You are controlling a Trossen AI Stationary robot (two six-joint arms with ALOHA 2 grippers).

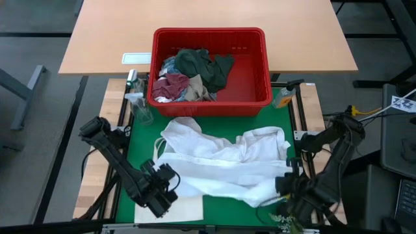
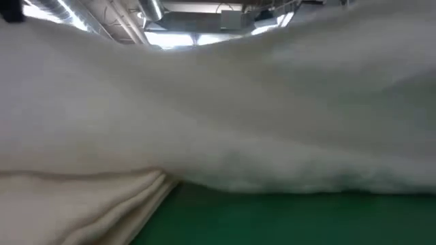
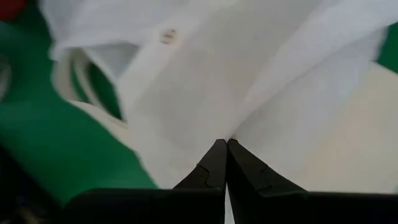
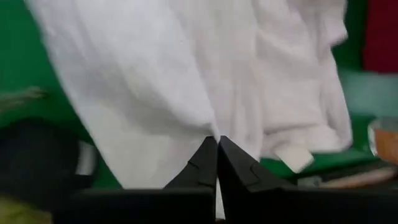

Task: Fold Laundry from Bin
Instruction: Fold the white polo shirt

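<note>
A white buttoned garment [image 1: 221, 162] from the laundry lies spread and rumpled across the green mat [image 1: 140, 146], in front of the red bin [image 1: 257, 71]. The bin holds dark green, maroon and other cloth pieces [image 1: 195, 75]. My left gripper [image 1: 164, 188] is shut on the garment's near-left part. My right gripper [image 1: 286, 185] is shut on its near-right part. In the low view the white cloth [image 2: 272, 116] fills nearly the whole picture above the mat. My left gripper pinches the white garment's near-left part [image 3: 227, 134] between its two shut fingers, slanting down from the near side. Creases in the cloth run out from the fingertips. How many layers it has does not show. My right gripper pinches the garment's near-right part [image 4: 214, 130] between its two shut fingers, slanting steeply down from the near side. The cloth gathers toward the fingertips and spreads away over the mat. One layer or several, I cannot tell.
A flat cream tote bag [image 1: 182, 209] lies under the garment's near-left part, its handle loops [image 3: 78, 87] on the mat. A clear bottle [image 1: 140, 107] stands left of the bin and an orange one [image 1: 284, 97] right of it. A wooden table [image 1: 312, 39] lies beyond.
</note>
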